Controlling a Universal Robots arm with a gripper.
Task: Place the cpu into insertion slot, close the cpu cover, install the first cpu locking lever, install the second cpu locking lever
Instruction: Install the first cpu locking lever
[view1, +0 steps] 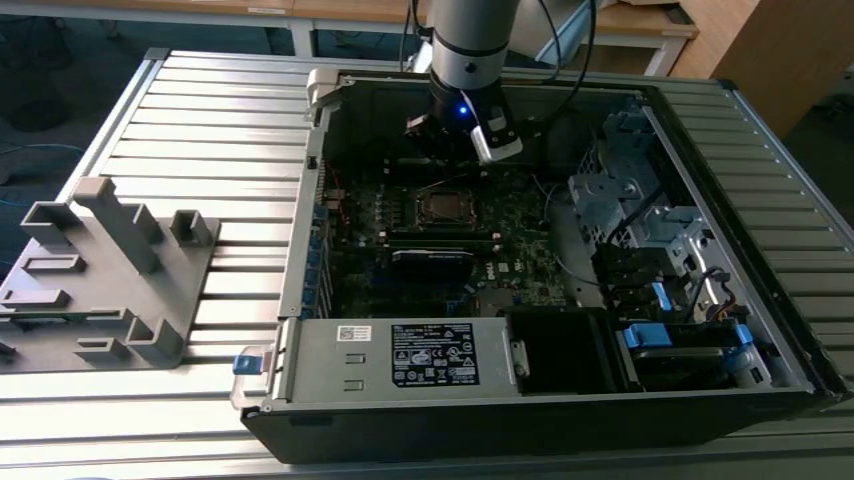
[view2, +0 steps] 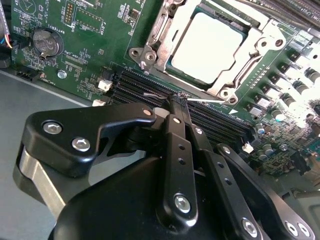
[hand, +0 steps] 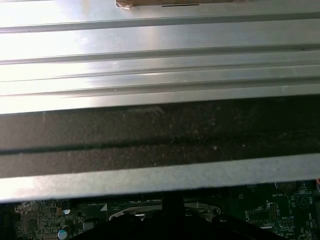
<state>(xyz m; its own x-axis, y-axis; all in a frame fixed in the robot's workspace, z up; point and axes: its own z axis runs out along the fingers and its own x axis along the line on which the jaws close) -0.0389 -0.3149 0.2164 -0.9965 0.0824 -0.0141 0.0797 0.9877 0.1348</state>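
Tool (view2: 176, 103) black, pinched together, near flat silver cpu (view2: 207, 47).

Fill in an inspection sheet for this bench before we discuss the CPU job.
Surface: ribbed silver metal table carrying an open black computer case.
Job's things: dull grey square cpu sits framed by the closed silver metal cpu cover.
Clutter: grey plastic fixture block at the exterior view's left.
Tool: black tool, jaws together, tip by the long black memory slots beside the cover.
Cables: black cables hang by the arm.
Surroundings: wooden furniture behind.
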